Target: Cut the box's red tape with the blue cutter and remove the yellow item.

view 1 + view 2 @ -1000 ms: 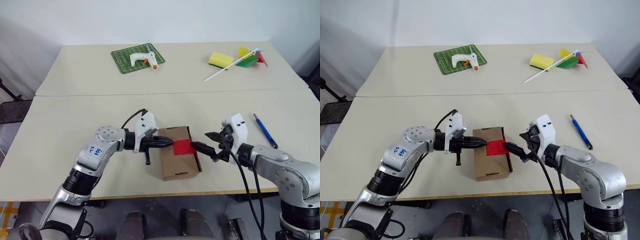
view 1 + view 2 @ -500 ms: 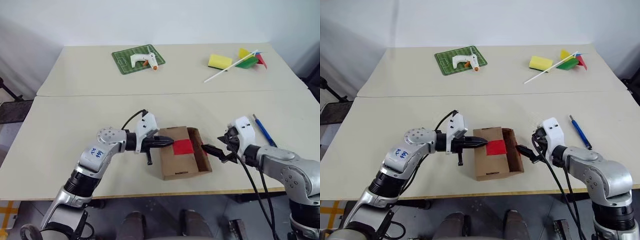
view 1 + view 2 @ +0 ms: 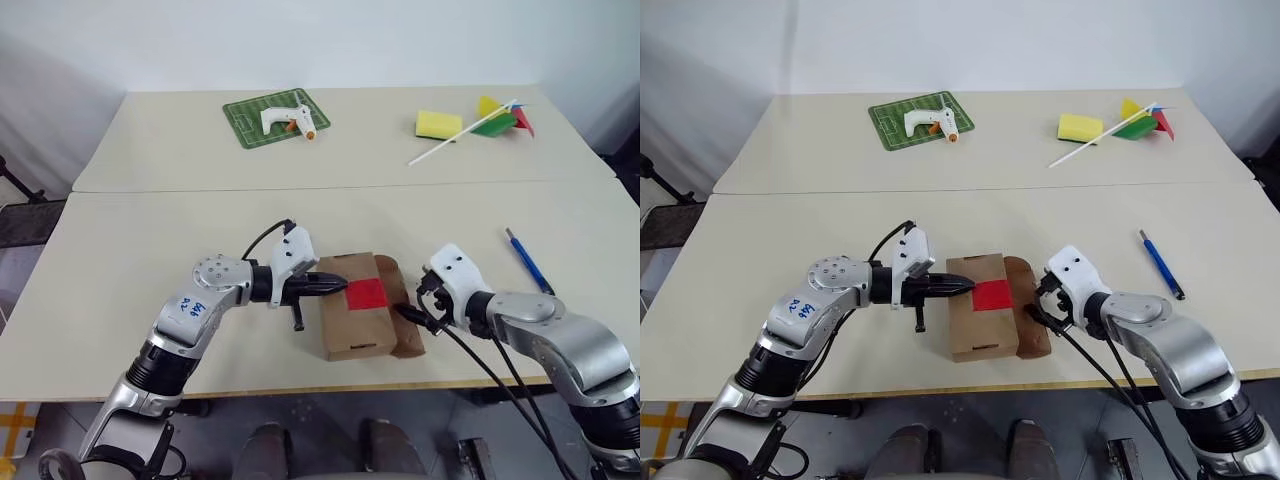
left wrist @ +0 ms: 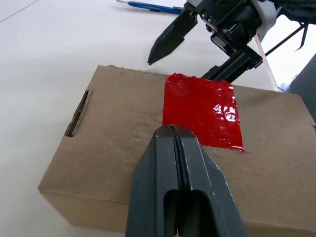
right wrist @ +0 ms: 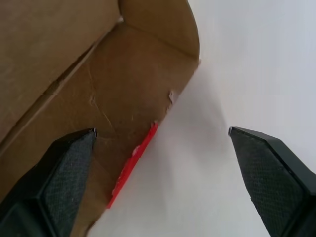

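The box (image 3: 352,322) lies near the table's front edge, with the red tape (image 3: 366,293) on its top. Its right flap (image 3: 402,318) is folded out flat onto the table, and a strip of red tape (image 5: 132,165) clings to the flap's edge. My left gripper (image 3: 338,285) is shut, its tips pressing the box top at the left edge of the red tape (image 4: 202,111). The right gripper (image 3: 411,313) is open, low over the folded-out flap (image 5: 123,69). The blue cutter (image 3: 528,262) lies on the table to the right. The yellow item is visible.
On the far table sit a green mat (image 3: 243,122) bearing a white glue gun (image 3: 286,120), a yellow sponge (image 3: 438,123) and a pinwheel (image 3: 498,116) on a white stick. The table's front edge (image 3: 330,388) runs just below the box.
The box's right flap swung from shut to standing to flat on the table. The right gripper rolled and sank toward it. The left gripper stayed in place.
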